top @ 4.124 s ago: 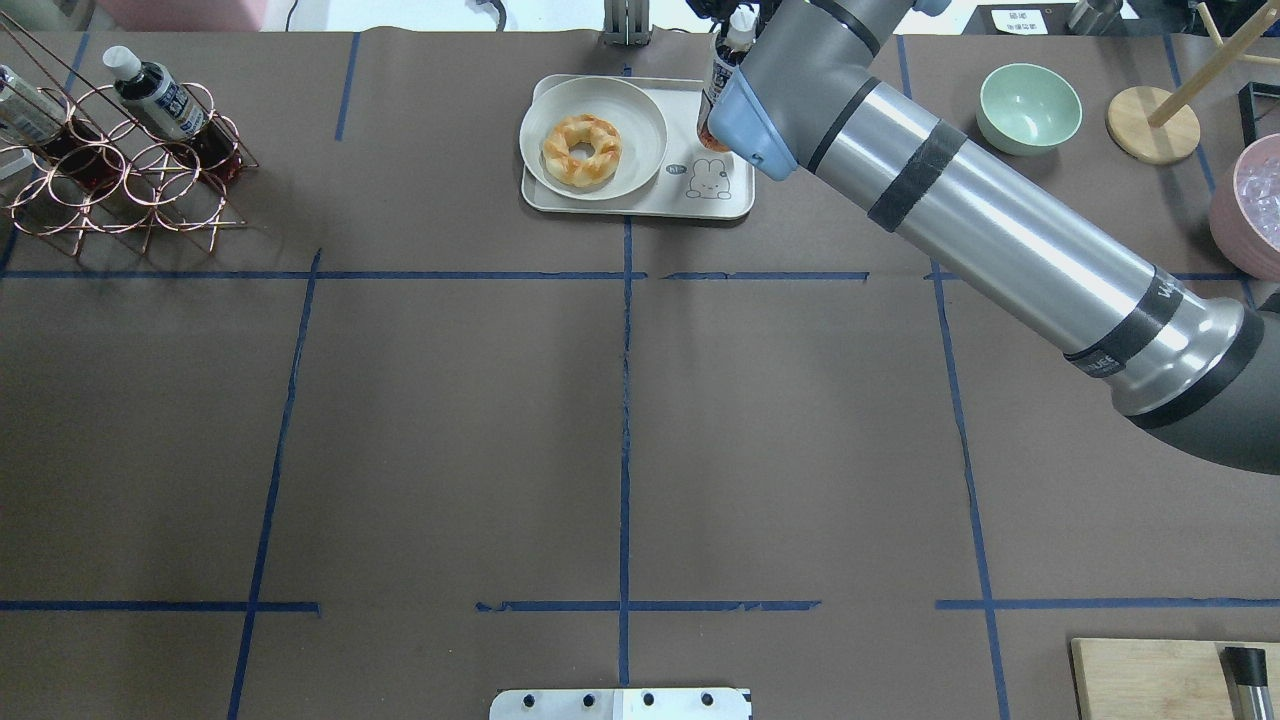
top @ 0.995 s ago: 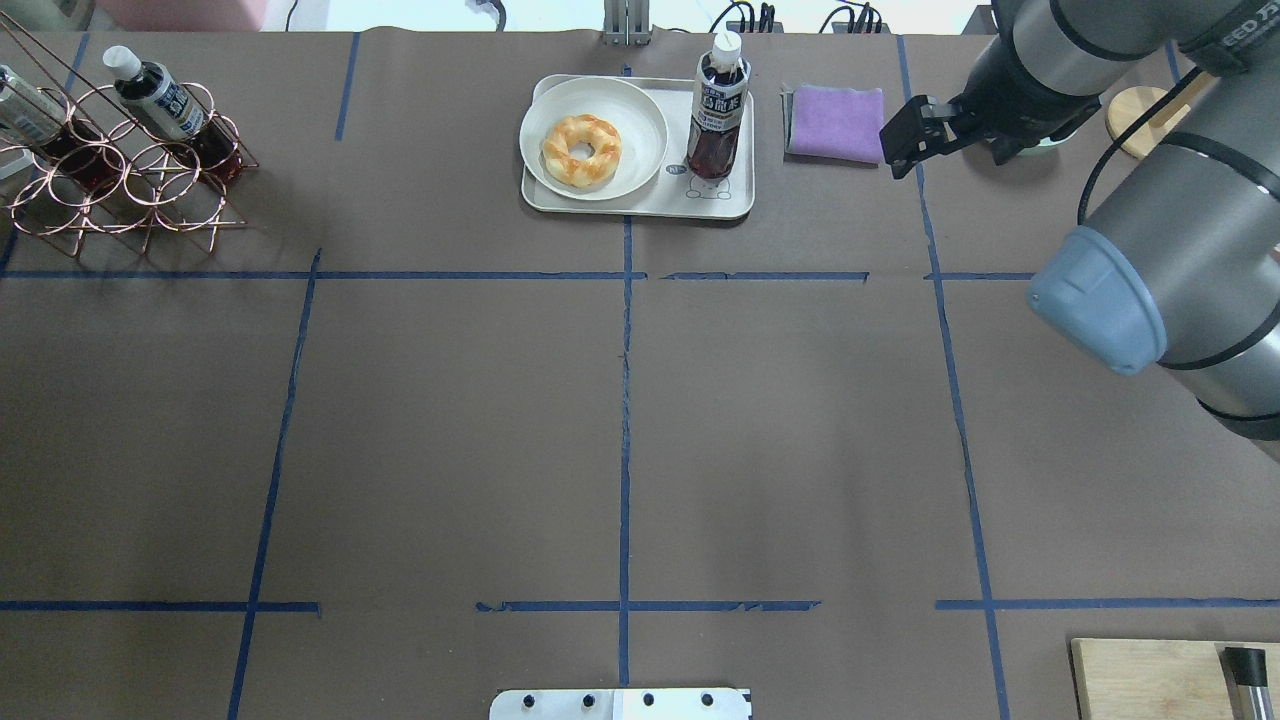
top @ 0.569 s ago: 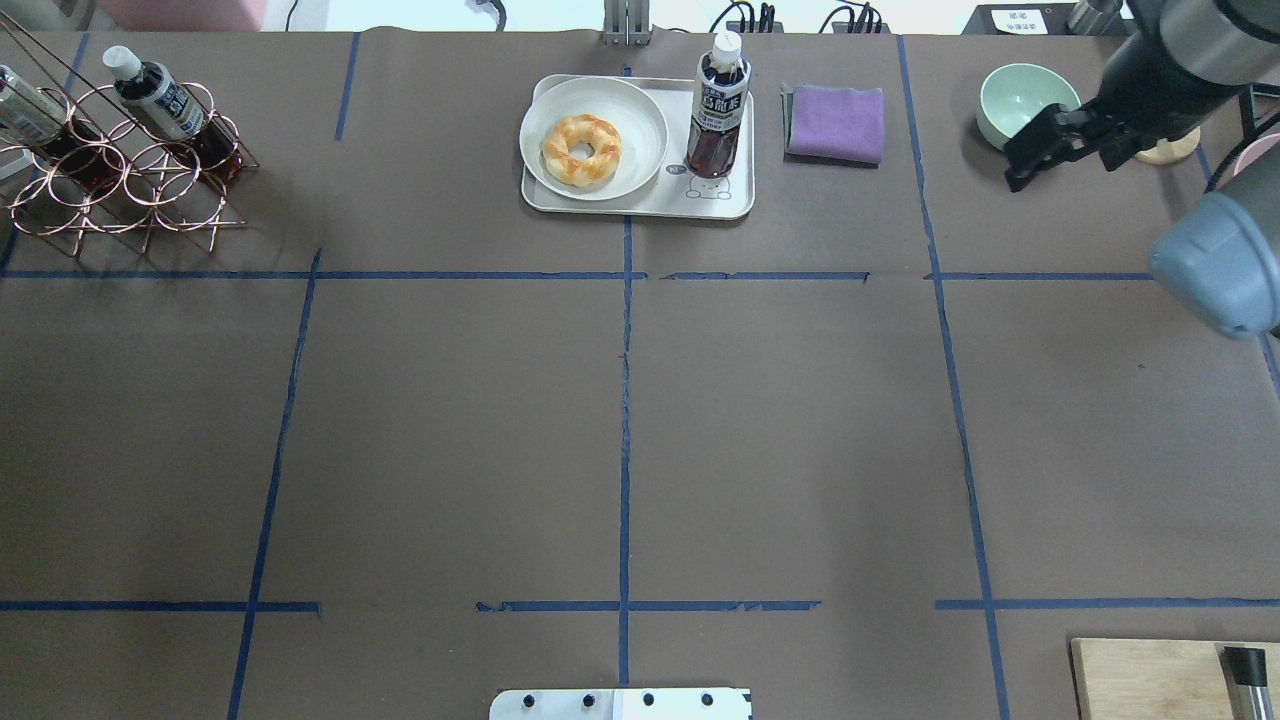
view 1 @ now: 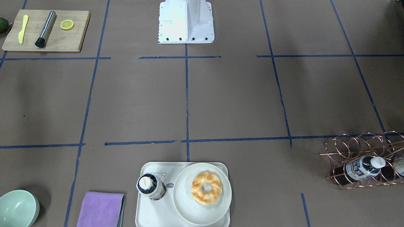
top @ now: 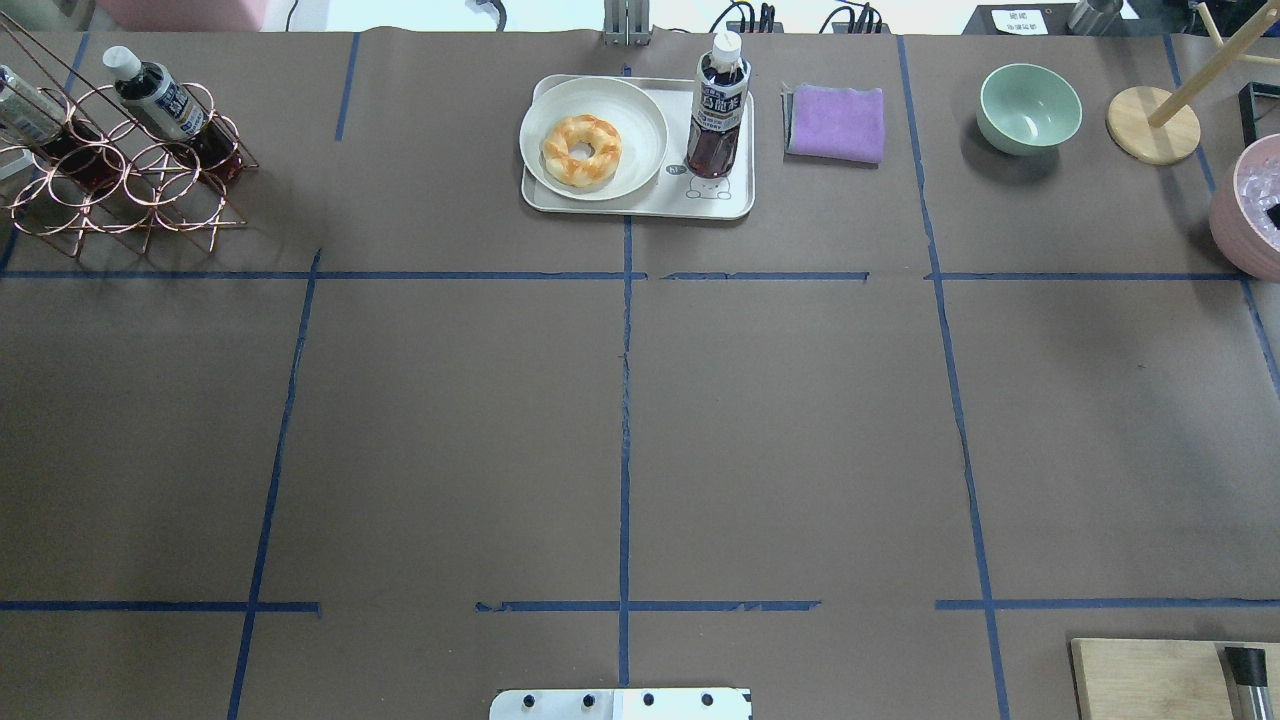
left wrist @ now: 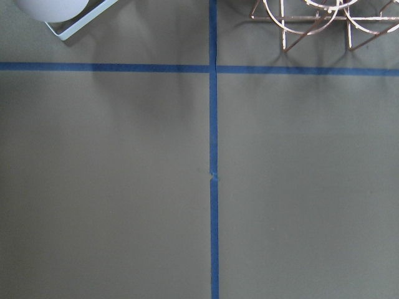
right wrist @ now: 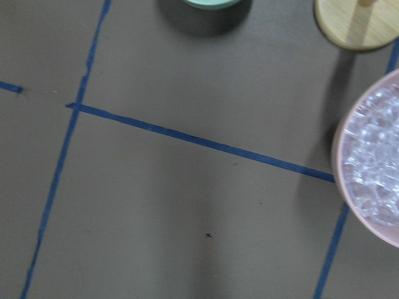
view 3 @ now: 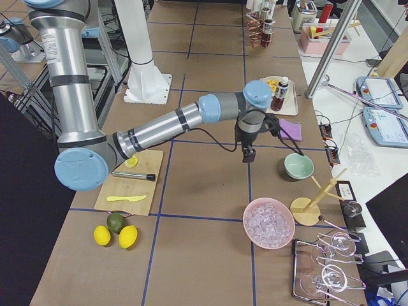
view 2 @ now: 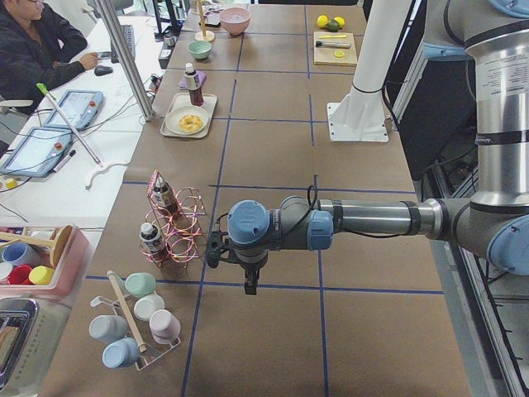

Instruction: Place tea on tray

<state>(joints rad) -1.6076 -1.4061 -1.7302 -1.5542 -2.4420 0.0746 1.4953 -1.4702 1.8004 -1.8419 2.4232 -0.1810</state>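
Observation:
The tea bottle [top: 717, 110] stands upright on the cream tray [top: 640, 205], over its bear drawing, with nothing holding it. It also shows from the front [view 1: 151, 186] on the tray [view 1: 151, 214]. Neither gripper shows in the overhead or front views. My left gripper [view 2: 248, 285] hangs over the table near the copper rack, far from the tray. My right gripper [view 3: 247, 155] hangs over the table between the purple cloth and the wooden board. Both are open.
A round plate with a doughnut [top: 581, 148] fills the tray's left part. A copper rack [top: 120, 170] with more tea bottles is far left. A purple cloth [top: 835, 122], green bowl [top: 1030, 105], pink ice bowl [top: 1245, 215] and wooden board [top: 1150, 680] are on the right.
My right arm let go of the tea bottle on the tray, drew back to the right and left the overhead view. The bottle stays upright.

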